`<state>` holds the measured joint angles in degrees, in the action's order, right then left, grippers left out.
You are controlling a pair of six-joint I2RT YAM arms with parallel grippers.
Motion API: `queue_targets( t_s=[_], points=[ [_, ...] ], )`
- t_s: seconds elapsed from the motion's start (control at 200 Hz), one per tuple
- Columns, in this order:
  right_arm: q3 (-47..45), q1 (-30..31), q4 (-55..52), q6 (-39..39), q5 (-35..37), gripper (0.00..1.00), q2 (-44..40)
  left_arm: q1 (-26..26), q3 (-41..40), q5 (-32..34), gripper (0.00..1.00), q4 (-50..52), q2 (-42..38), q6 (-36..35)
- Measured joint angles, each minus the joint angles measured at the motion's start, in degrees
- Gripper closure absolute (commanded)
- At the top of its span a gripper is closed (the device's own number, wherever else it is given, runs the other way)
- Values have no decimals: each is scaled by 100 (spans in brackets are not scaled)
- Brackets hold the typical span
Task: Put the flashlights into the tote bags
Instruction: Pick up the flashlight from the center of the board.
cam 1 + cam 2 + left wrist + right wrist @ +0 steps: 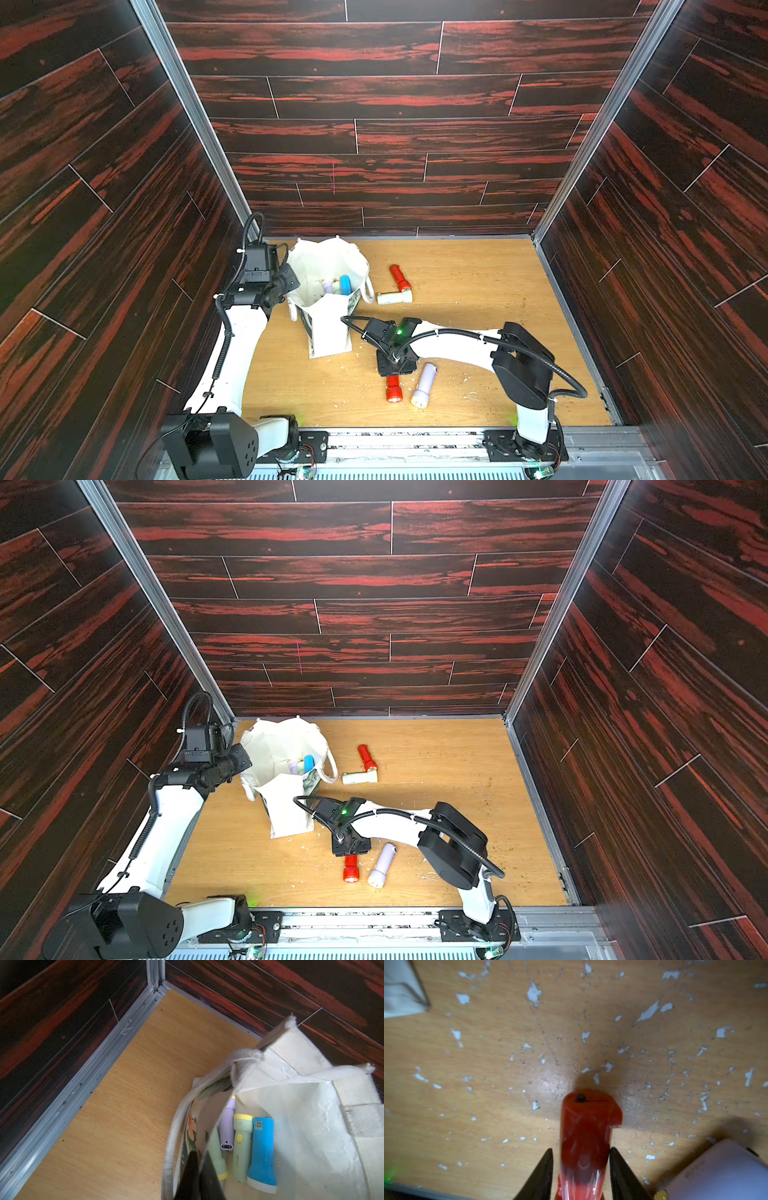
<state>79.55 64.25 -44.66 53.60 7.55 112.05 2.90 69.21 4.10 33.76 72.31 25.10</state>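
Note:
The cream tote bag [328,332] [286,812] stands open at the left of the table. My left gripper [291,286] [199,1154] is shut on its left rim [207,1122]. Inside lie a blue flashlight [262,1151] [345,284], two mint ones [241,1147] and a lilac one [226,1126]. My right gripper [581,1150] [392,376] points down over a red flashlight [585,1136] [393,388] [350,868] lying on the table. Its jaws stand on either side of the body, one touching, a thin gap at the other. A lilac flashlight [424,384] [716,1169] lies beside it.
A second red flashlight [400,278] [367,757] and a cream one [394,297] [359,777] lie right of the bag. Dark wood-print walls with aluminium rails [62,1105] enclose the table. White flakes [648,1014] speckle the wood near the bag's bottom corner [402,991].

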Motion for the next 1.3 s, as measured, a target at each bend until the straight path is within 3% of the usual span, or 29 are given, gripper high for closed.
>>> queue_targets(
  t_s=[0.291,0.822,1.298],
  points=[
    [83,0,-39,-28,-4,60,199,4,-11,-114,100,-61,0,2],
    [76,4,-7,-46,70,78,184,4,-13,-245,100,-96,-2,0],
    [-656,2,656,-4,938,86,-1576,7,-90,-966,100,-398,-4,-20]
  ],
)
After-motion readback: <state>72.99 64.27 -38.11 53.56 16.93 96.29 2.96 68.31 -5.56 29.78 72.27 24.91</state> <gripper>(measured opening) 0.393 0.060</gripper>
